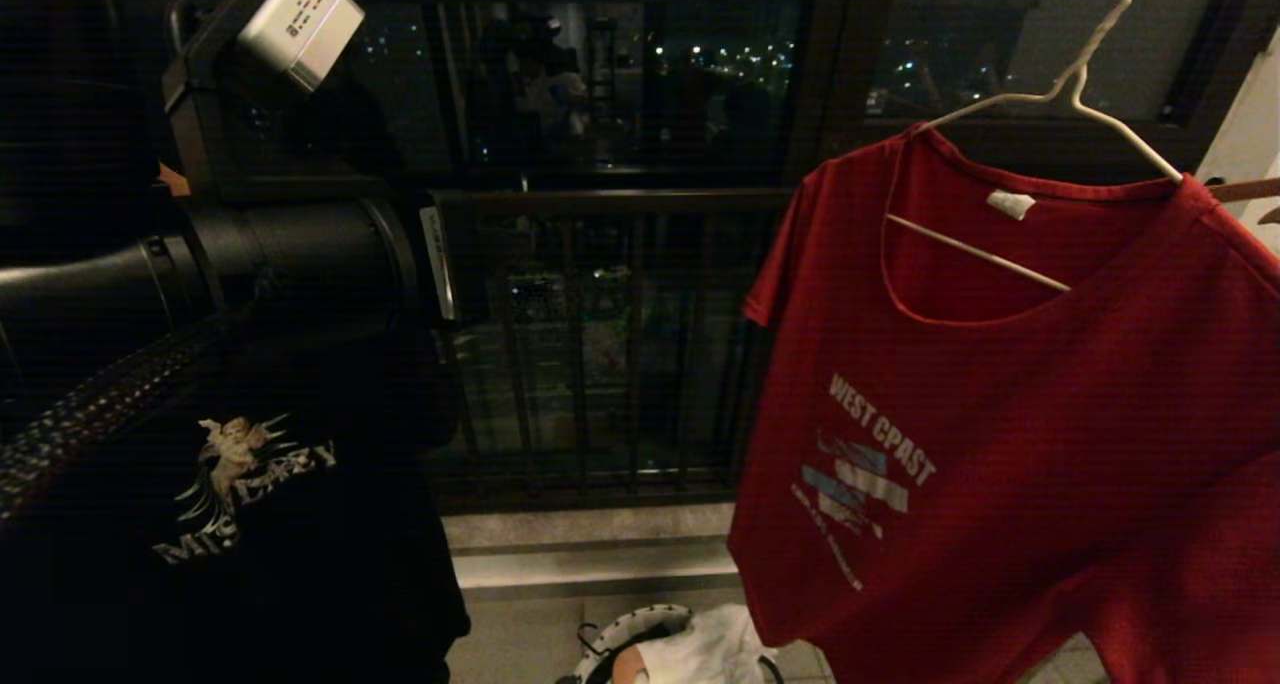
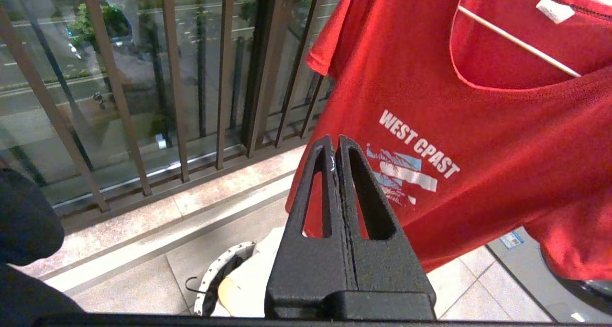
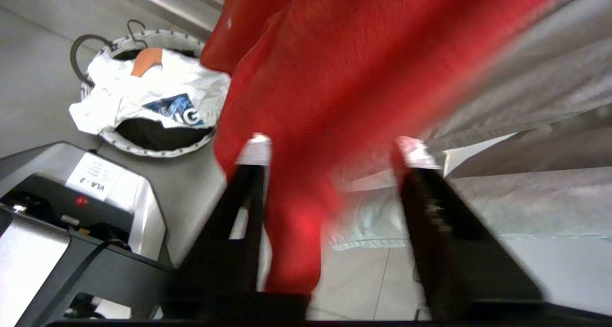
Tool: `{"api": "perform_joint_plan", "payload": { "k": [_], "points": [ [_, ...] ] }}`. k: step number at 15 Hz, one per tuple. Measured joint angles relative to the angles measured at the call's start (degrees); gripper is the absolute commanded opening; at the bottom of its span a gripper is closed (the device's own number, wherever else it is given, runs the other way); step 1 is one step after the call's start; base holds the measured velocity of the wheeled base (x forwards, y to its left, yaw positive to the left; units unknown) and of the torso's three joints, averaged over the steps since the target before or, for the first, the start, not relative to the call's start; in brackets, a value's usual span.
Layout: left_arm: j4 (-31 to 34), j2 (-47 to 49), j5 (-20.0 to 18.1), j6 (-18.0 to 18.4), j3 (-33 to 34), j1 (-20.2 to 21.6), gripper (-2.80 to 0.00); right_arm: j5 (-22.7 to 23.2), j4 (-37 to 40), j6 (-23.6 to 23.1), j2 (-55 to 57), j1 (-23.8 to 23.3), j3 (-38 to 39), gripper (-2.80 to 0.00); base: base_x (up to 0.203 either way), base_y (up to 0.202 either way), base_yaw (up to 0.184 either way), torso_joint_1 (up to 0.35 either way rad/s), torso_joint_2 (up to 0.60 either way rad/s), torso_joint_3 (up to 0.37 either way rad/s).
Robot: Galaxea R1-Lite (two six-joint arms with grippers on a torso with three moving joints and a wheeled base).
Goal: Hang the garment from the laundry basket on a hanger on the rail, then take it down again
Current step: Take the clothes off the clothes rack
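Observation:
The red garment (image 1: 1000, 444) with its "WEST COAST" print hangs on the thin white wire hanger (image 1: 1075, 84) at the right; the rail above is out of view. My left gripper (image 2: 334, 143) is shut and empty, held in the air just in front of the garment's (image 2: 502, 140) lower left side. My right gripper (image 3: 337, 145) is open under the garment's (image 3: 334, 69) hem, and a fold of red cloth hangs loosely between its fingers. The laundry basket (image 1: 625, 634) stands on the floor below, also seen as the laundry basket (image 3: 143, 150).
A black T-shirt (image 1: 230, 504) with pale print hangs at the left, behind my left arm (image 1: 280, 254). The balcony railing (image 1: 600, 344) runs behind. A white T-shirt (image 3: 143, 92) lies in the basket. Pale cloth (image 3: 526, 78) hangs beside the garment. My base (image 3: 71, 207) is nearby.

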Motion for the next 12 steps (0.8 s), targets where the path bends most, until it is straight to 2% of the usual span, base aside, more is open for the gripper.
{"api": "perform_joint_plan", "payload": {
  "k": [2,4,11,12],
  "points": [
    [0.1,0.1,0.4,-0.5,-0.4,0.0,-2.80,0.3,0.0,-1.2,-2.4,0.0,0.0,0.00,0.000,0.000,0.000,0.000,0.00,0.000],
    [0.4,0.4,1.9,-2.7,-1.5,0.1,-2.80,1.6,0.0,-2.9,-6.3,0.0,0.0,0.00,0.000,0.000,0.000,0.000,0.00,0.000],
    [0.5,0.8,2.0,-2.8,-1.8,0.0,-2.80,2.3,0.1,-3.5,-17.7,0.0,-1.2,0.00,0.000,0.000,0.000,0.000,0.00,0.000],
    [0.6,0.8,2.0,-2.8,-1.8,0.0,-2.80,2.1,0.0,-3.5,-18.9,0.0,-1.5,-2.80,0.000,0.000,0.000,0.000,0.00,0.000]
  ]
}}
